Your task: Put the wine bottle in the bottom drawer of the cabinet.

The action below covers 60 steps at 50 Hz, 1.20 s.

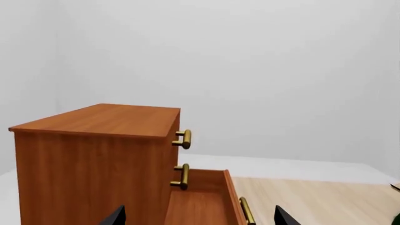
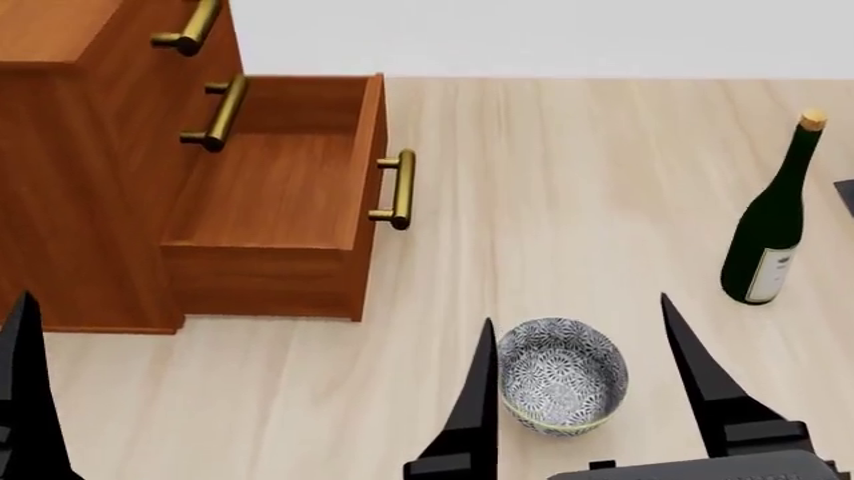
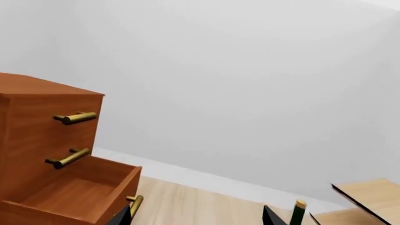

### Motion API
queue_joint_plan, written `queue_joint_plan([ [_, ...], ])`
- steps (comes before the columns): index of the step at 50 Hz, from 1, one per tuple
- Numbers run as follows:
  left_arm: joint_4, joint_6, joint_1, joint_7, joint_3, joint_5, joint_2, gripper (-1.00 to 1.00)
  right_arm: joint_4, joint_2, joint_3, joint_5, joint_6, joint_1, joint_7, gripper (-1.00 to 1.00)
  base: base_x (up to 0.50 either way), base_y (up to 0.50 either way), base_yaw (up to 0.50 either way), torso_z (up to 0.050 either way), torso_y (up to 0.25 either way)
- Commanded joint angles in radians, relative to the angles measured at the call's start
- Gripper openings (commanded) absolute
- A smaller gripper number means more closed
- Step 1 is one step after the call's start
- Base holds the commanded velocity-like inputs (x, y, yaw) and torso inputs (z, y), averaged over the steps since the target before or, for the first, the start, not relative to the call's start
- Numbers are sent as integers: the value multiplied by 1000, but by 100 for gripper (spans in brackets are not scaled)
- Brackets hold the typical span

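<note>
The wine bottle (image 2: 771, 225) stands upright on the pale wood floor at the right, dark green with a tan top and white label. Only its top (image 3: 299, 210) shows in the right wrist view. The reddish-brown cabinet (image 2: 80, 150) is at the left, and its bottom drawer (image 2: 274, 190) is pulled out and empty, with its brass handle (image 2: 396, 190) facing right. My right gripper (image 2: 577, 310) is open, well short of the bottle, its fingers framing a bowl. My left gripper (image 1: 200, 218) is open, short of the cabinet and drawer (image 1: 200, 201). One of its fingers (image 2: 24, 400) shows at the head view's left edge.
A blue-and-white patterned bowl (image 2: 563, 375) sits on the floor between cabinet and bottle, near me. A pale wood rack (image 3: 368, 194) stands just beyond the bottle, and its dark edge (image 2: 845, 195) shows at the far right. The upper drawers (image 2: 200, 30) are closed. A white wall lies behind.
</note>
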Motion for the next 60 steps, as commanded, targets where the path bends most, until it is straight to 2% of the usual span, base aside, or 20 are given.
queue_joint_plan([
  [1, -11, 20, 6, 4, 22, 20, 0, 100, 8, 12, -5, 5, -18, -6, 9, 100, 188, 0, 0, 0, 0],
  [11, -14, 19, -4, 6, 42, 23, 13, 100, 31, 26, -7, -7, -85, -53, -6, 100, 182, 0, 0, 0, 0],
  [20, -6, 9, -22, -13, 44, 0, -7, 100, 54, 25, -21, -27, -103, -53, -17, 100, 183, 0, 0, 0, 0],
  [60, 0, 40, -53, -43, 84, 0, -29, 100, 53, 30, -32, -10, -94, -31, -7, 100, 205, 0, 0, 0, 0],
])
